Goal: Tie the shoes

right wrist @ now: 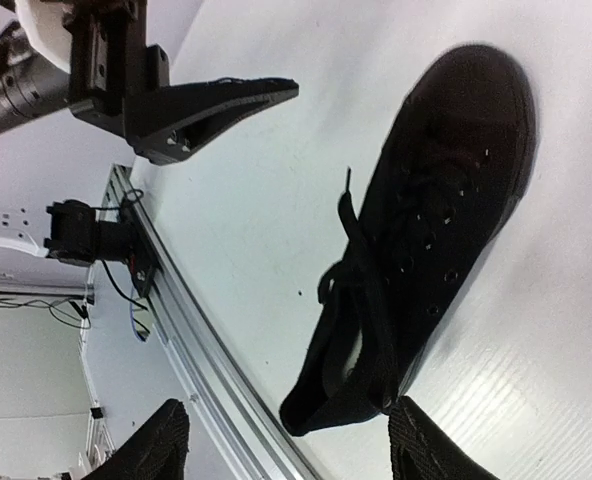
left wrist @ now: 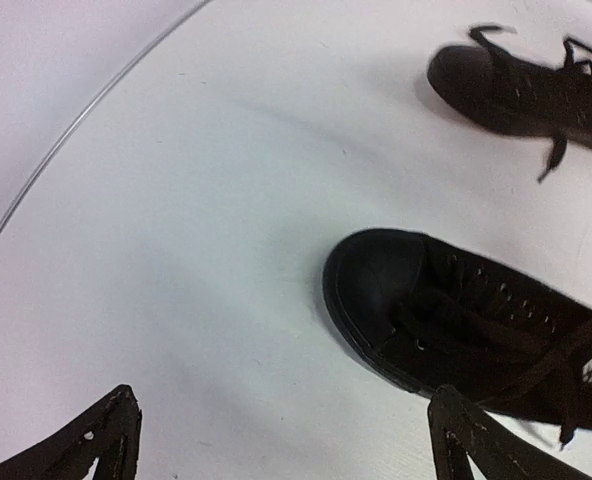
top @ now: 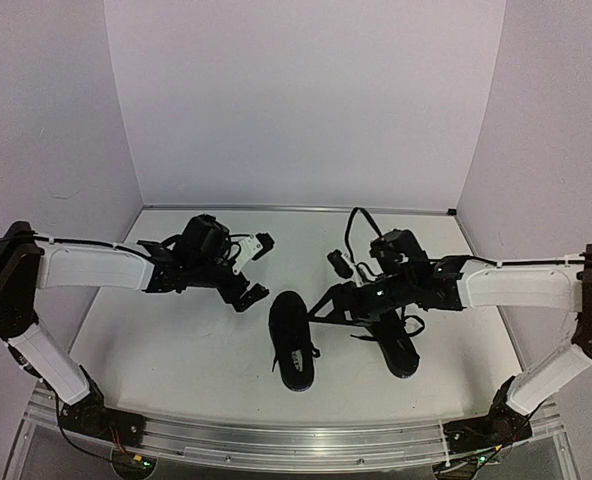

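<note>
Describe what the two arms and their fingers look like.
The left arm and the right arm both have white link shells, with black joint housings and black wrists. A black cable loops above the right wrist. The left fingers are black, flat, tapering wedges with scuffed edges. The right fingers are black too, with rounded ends.

The left arm (top: 86,268) and right arm (top: 521,285) wore white shells between chunky black joints. A thin black cable (top: 354,225) looped up toward twelve o'clock from the right wrist. The left gripper (left wrist: 282,393) had black, tapered fingers (left wrist: 101,445) with scuffed edges.
</note>
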